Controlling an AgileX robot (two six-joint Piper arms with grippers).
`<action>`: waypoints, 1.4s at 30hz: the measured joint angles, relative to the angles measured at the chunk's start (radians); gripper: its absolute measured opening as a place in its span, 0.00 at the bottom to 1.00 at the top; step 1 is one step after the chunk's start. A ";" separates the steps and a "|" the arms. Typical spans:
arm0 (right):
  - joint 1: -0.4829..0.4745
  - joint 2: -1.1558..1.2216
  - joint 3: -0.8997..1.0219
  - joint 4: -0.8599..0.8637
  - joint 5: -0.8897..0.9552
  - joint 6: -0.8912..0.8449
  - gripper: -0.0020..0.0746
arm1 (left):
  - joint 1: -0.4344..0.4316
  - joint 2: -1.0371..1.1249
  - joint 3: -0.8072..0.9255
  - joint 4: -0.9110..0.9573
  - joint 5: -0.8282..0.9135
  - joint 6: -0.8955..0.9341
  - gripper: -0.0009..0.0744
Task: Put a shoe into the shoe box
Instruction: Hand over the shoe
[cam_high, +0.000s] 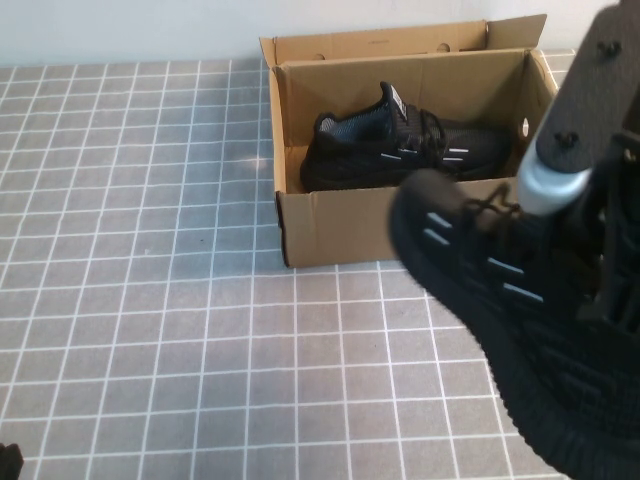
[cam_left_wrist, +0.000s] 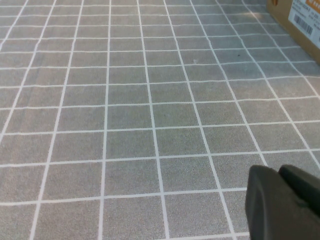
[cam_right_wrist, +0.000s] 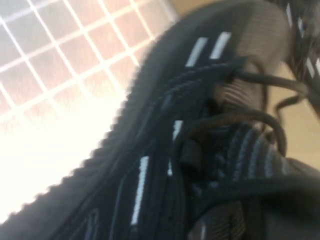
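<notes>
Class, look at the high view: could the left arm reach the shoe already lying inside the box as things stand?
Probably yes. The shoe box is open-topped, and bare tiled floor lies between it and the left gripper, parked at the near-left corner. The right gripper, holding the other shoe, doesn't block that path.

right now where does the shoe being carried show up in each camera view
High view: the carried shoe fills the lower right, in front of the shoe box, under the right arm.
Left wrist view: not in it; only the left gripper over the floor and a box corner.
Right wrist view: it fills the picture.
Shared landmark: the shoe box.
</notes>
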 joint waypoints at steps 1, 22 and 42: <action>0.000 0.002 -0.002 0.005 -0.016 -0.009 0.05 | 0.000 0.000 0.000 0.000 0.000 0.000 0.02; 0.000 0.071 -0.002 0.017 -0.109 -0.046 0.05 | 0.000 0.000 0.001 0.016 -0.071 0.005 0.01; 0.000 0.084 -0.002 -0.001 -0.131 -0.047 0.05 | -0.029 0.222 -0.223 -0.191 -0.125 -0.239 0.01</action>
